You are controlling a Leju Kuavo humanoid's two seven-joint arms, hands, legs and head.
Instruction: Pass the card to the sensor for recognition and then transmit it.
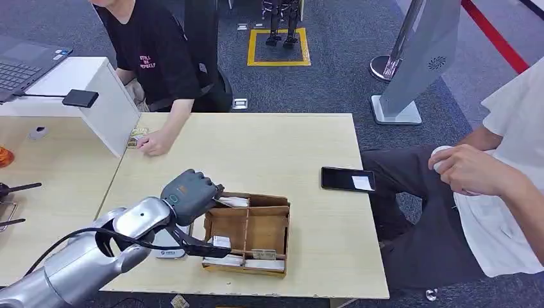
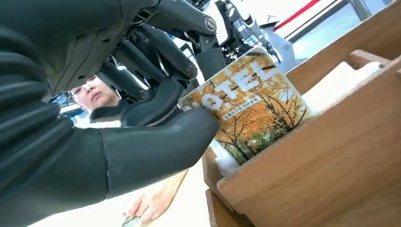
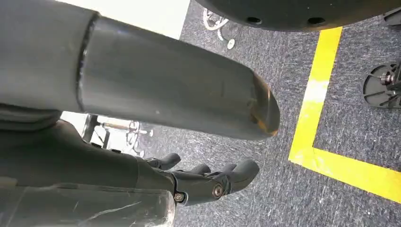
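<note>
Table (image 1: pixel 276 138); wooden box (image 1: pixel 250 234); phone (image 1: pixel 347 179)

left hand (image 1: pixel 190 194) reaches forward, thumb and fingers (image 2: pixel 156 101) pinched closed — right hand (image 3: pixel 208 182) hangs, fingers loosely apart.

The card (image 2: pixel 255 106) is showing orange and yellow autumn trees with white letters. The box (image 1: pixel 247 234) is brown wood, the table (image 1: pixel 269 154) pale wood. At 3 o'clock from the box, the phone (image 1: pixel 347 179) is black.
</note>
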